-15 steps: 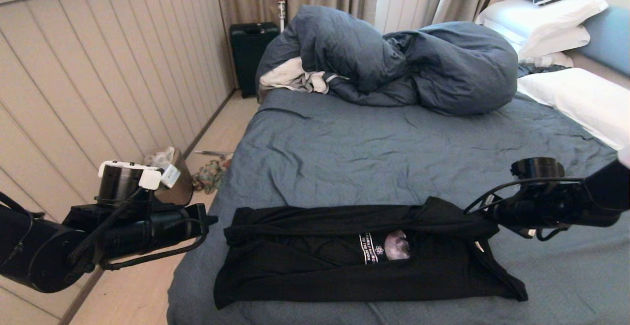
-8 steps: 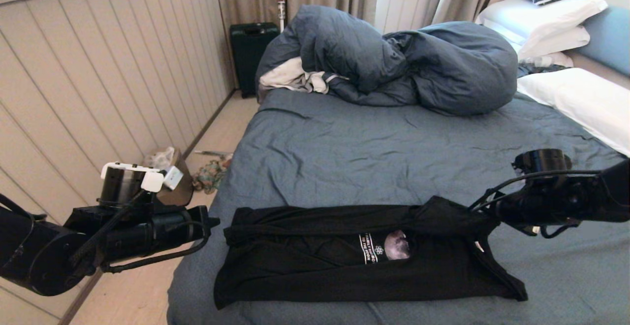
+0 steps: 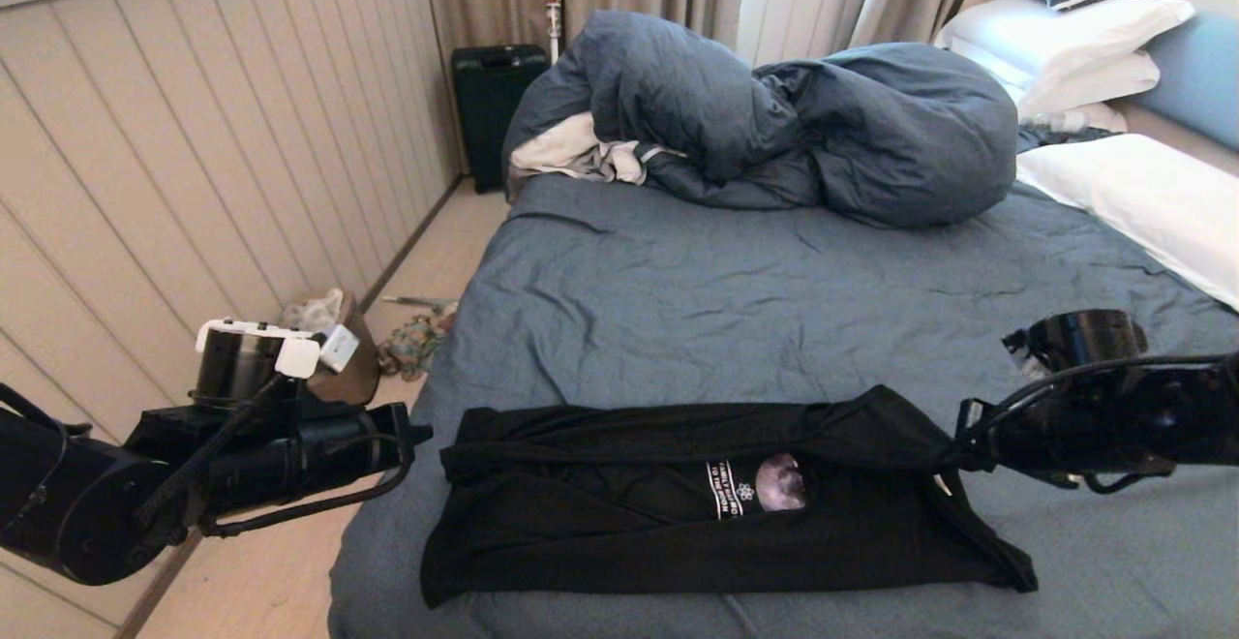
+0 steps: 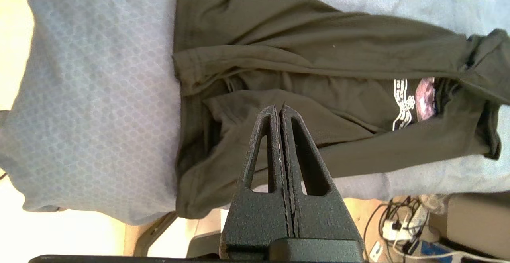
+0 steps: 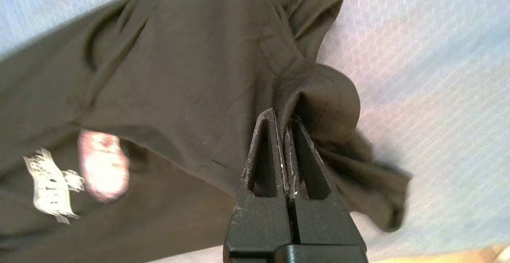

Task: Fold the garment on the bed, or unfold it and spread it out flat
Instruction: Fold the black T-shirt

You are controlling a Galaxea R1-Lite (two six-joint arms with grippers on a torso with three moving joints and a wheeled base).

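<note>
The garment, a black T-shirt, lies lengthwise near the front edge of the bed, its long sides folded inward. The moon print and white lettering show in the gap. My right gripper is shut on a fold of cloth at the garment's right end, holding it slightly raised and taut. In the right wrist view black fabric is pinched between the right gripper's fingers. My left gripper hovers off the bed's left edge, shut and empty. In the left wrist view the left gripper hangs above the garment's hem end.
A bulky slate-blue duvet and a white-grey cloth are heaped at the far side. White pillows lie at the right. A dark suitcase stands by the panelled wall, with a bin and clutter on the floor at the left.
My right gripper has moved right and slightly up with the cloth in it, drawing the garment's right end tauter. The left arm has stayed still.
</note>
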